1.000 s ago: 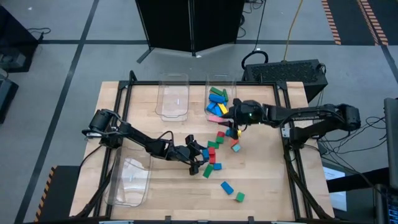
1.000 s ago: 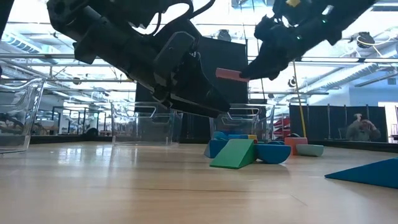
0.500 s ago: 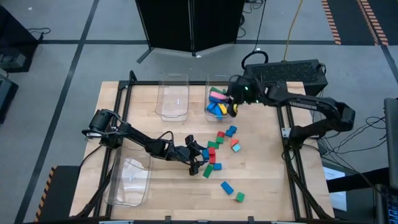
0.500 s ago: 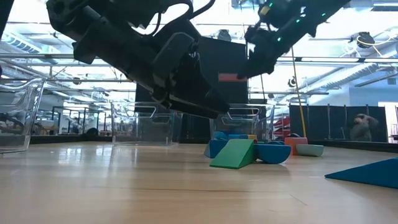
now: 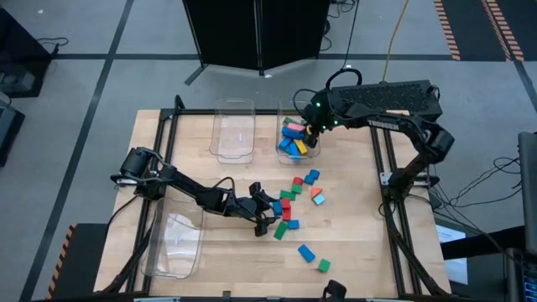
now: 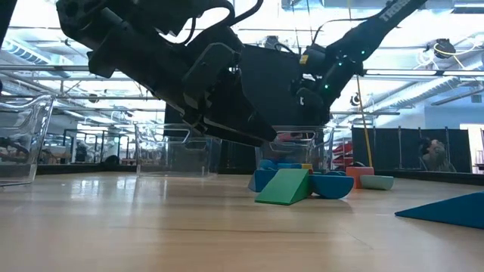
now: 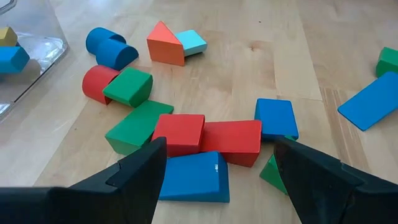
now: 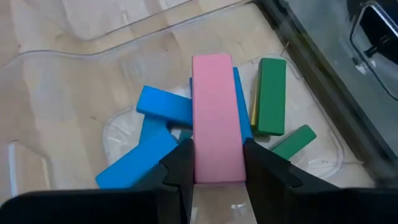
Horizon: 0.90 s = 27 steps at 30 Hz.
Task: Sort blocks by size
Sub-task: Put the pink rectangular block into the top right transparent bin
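My right gripper [image 5: 312, 132] is over the far right clear bin [image 5: 284, 111], shut on a long pink block [image 8: 214, 118]. That bin holds several blue, green and yellow blocks [image 8: 155, 134]. My left gripper [image 5: 267, 210] is open and hovers over a cluster of loose red, green and blue blocks [image 5: 287, 205] at the table's middle. In the left wrist view, its fingers stand either side of a blue block [image 7: 193, 177] without touching it. My right gripper pinches the pink block's two long sides [image 8: 200, 149] between its two fingers, near the end closest to the wrist. The fingers slant down from above, and the block runs on past the fingertips. It sits about level over the blocks in the bin; whether it touches them I cannot tell.
An empty clear bin [image 5: 234, 130] stands left of the filled one, and another clear bin [image 5: 176, 243] stands at the near left. A blue block [image 5: 306, 252] and a green one [image 5: 324, 265] lie apart toward the near edge. A black case [image 5: 386, 96] sits beyond the far right corner.
My right gripper has carried the pink block from above the loose blocks toward the table's far edge, to over the far right bin, and has gone down toward the bin's rim. It has stayed shut on the block.
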{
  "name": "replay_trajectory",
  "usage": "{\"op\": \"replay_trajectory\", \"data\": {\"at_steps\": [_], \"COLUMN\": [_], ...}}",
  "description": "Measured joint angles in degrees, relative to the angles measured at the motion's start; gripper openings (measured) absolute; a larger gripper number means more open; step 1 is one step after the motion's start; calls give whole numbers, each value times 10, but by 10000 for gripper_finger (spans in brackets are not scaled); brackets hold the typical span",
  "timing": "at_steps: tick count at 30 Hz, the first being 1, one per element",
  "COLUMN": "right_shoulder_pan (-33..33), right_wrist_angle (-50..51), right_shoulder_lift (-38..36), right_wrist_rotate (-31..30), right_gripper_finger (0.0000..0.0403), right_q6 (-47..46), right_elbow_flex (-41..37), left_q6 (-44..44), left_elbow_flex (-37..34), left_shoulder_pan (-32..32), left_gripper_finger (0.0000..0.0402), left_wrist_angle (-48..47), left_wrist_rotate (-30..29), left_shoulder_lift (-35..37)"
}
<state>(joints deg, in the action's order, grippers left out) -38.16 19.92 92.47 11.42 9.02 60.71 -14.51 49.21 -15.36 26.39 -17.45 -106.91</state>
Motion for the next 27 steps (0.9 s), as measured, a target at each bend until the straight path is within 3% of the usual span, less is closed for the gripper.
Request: {"op": "replay_trajectory", "data": {"at_steps": [19, 27], "right_shoulder_pan": [-16, -16], "right_wrist_angle": [24, 38], "right_shoulder_lift": [89, 89], "right_wrist_rotate": [10, 69], "right_gripper_finger": [105, 105], "right_q6": [11, 12], "right_elbow_flex": [48, 48], "left_q6": [-1, -1], "left_elbow_flex": [0, 0], "left_shoulder_pan": [3, 3], "left_gripper_finger": [297, 297], "left_wrist_angle": [1, 1], "left_wrist_rotate": [0, 0], "left_shoulder_lift": [0, 0]}}
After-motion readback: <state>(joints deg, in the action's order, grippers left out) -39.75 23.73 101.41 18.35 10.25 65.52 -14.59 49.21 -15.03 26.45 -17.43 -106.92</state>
